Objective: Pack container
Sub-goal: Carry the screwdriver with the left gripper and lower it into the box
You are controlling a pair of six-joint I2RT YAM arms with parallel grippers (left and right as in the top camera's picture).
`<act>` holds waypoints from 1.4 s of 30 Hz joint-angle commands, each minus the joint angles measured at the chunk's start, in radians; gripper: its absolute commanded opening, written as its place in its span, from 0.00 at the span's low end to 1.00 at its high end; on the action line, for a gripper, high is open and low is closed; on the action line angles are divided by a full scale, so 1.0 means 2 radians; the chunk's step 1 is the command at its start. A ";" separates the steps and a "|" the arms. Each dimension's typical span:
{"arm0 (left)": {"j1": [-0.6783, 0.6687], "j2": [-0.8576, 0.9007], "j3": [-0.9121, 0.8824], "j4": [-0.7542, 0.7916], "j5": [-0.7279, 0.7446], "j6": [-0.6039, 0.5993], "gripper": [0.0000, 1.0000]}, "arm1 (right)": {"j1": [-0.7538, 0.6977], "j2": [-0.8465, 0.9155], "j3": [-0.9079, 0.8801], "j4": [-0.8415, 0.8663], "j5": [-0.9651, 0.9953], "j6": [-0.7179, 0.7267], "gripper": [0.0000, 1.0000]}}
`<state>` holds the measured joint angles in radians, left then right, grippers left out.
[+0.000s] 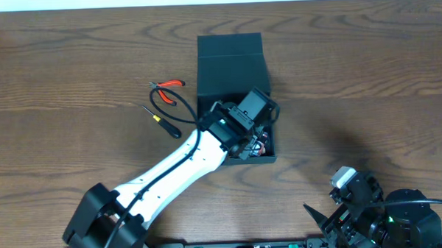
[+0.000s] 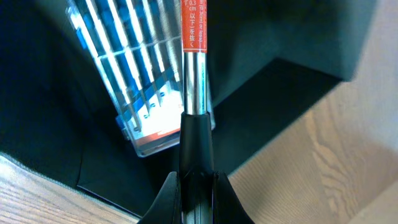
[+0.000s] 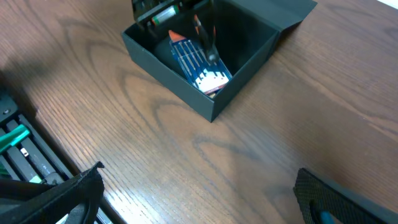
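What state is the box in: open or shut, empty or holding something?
Open and not empty: the box has its lid folded back, and a packet lies inside, where the left gripper holds a tool.

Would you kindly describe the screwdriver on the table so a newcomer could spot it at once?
Find the black box in the middle of the table. Just left of it lie two tools; the screwdriver is the lower one in the overhead view, straight and black-handled, unlike the red-handled pliers.

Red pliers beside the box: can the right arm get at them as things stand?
Probably not easily. The pliers lie left of the container, and the left arm, reaching into it, crosses the way; the right end effector sits open at the near right.
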<state>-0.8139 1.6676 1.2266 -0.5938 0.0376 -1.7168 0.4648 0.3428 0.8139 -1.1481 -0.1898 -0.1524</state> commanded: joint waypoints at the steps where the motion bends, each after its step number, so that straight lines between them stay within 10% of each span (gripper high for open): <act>1: -0.002 0.014 0.012 0.001 -0.012 -0.026 0.06 | -0.004 -0.002 -0.002 0.000 -0.001 0.009 0.99; 22: -0.001 0.089 0.012 0.001 -0.025 -0.027 0.06 | -0.004 -0.002 -0.002 0.000 -0.001 0.009 0.99; 29: -0.001 0.089 0.012 0.001 -0.025 -0.027 0.50 | -0.004 -0.002 -0.002 0.000 -0.001 0.009 0.99; 42: -0.001 0.030 0.012 0.002 -0.051 -0.021 0.52 | -0.004 -0.002 -0.002 0.000 -0.001 0.009 0.99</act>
<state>-0.8181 1.7935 1.2312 -0.5842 -0.0093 -1.7653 0.4648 0.3428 0.8139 -1.1484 -0.1898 -0.1524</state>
